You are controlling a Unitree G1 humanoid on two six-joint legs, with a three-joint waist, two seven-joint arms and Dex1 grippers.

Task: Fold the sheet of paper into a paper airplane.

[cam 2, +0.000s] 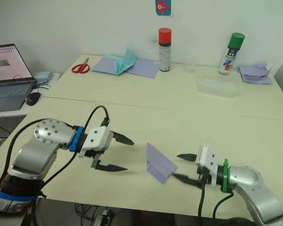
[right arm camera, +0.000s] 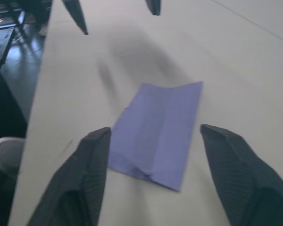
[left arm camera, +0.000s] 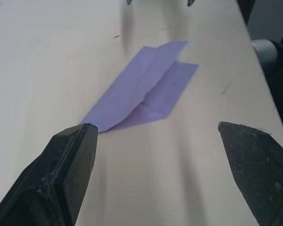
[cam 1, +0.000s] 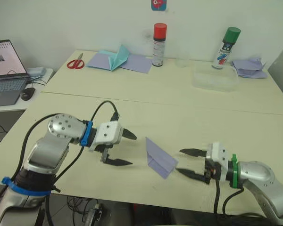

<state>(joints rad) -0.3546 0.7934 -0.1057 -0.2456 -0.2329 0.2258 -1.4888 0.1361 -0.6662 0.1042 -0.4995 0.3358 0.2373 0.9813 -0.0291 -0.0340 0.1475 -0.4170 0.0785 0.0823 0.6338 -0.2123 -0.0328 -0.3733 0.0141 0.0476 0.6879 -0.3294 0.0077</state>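
Lavender-blue folded paper airplane [cam 1: 159, 157], a creased pointed wedge, lies flat between left gripper [cam 1: 125, 148] and right gripper [cam 1: 187, 162], both spread wide, empty.

Left gripper [cam 1: 126, 148] at about 8 o'clock in the head view, fingers spread wide and pointing toward 3 o'clock — arm bent at the elbow, wrist level. Right gripper [cam 1: 187, 162] at about 5 o'clock, fingers likewise parted, aimed toward 9 o'clock — forearm low, coming in from the lower right corner.
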